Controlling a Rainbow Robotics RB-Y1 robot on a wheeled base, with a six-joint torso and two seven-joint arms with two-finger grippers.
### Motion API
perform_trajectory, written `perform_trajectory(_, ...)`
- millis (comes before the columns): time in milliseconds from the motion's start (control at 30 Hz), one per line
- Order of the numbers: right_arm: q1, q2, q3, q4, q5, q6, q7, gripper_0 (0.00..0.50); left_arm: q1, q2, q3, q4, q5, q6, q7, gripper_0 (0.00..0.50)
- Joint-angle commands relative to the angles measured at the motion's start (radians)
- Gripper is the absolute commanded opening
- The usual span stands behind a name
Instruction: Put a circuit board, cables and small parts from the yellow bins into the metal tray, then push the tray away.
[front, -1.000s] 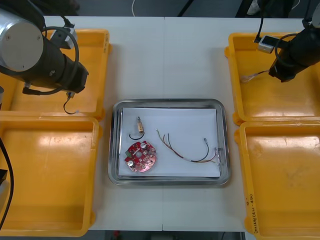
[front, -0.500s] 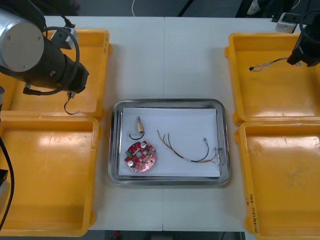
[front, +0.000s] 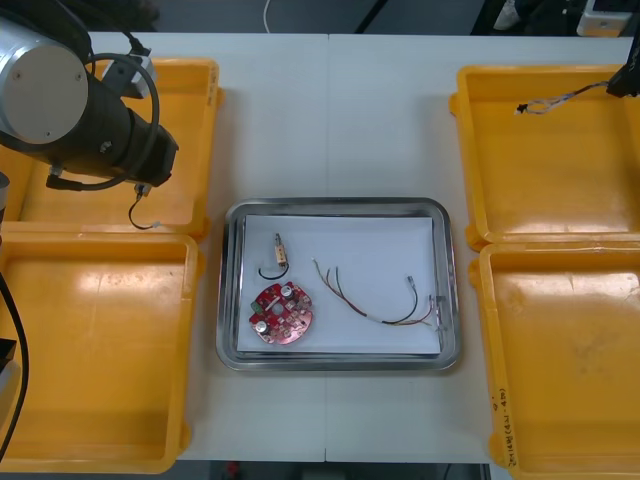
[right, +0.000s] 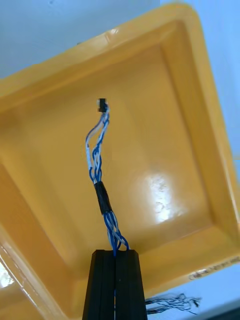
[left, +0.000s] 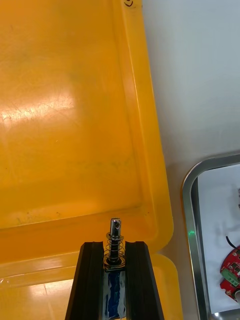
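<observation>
Blue-white cable pinched in right gripper, over far right bin. Metal part clamped in left gripper, seemingly above left bin rim. Scrawl on near right bin unreadable.

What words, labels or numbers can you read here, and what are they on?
Nothing reads clearly.
Near right yellow bin, dark handwriting on its rim: too small to read.
Yellow bin below the right end effector, which grips the twisted blue and white cable: dark rim marking, blurred.
Red circuit board: no legible print.
</observation>
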Motion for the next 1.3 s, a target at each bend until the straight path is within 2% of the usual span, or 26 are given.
perform_trajectory(33,0.070,-0.043,-0.040,-0.156,-0.062,0.008,-0.111,0.000,0.005,-0.016,-0.006,-0.037,-0.001,0.007,0.065,0.000)
perform_trajectory(433,0.230,-0.048,-0.040,-0.465,-0.225,0.008,-0.359,0.000,0.004,-0.016,-0.006,-0.037,0.001,0.007,0.067,0.001)
perform_trajectory(700,0.277,-0.048,0.021,-0.636,-0.329,0.008,-0.436,0.000,0.005,-0.016,-0.006,-0.037,0.001,0.007,0.065,0.001)
perform_trajectory(933,0.276,-0.037,0.141,-0.783,-0.363,0.008,-0.445,0.000,0.005,-0.016,-0.006,-0.036,-0.001,0.007,0.065,0.001)
perform_trajectory(1133,0.276,-0.014,0.213,-0.806,-0.378,0.008,-0.447,0.000,0.005,-0.016,-0.006,-0.036,0.001,0.007,0.067,0.002)
perform_trajectory(1300,0.271,0.020,0.296,-0.806,-0.340,0.008,-0.447,0.000,0.005,-0.016,-0.005,-0.036,-0.001,0.007,0.065,0.002)
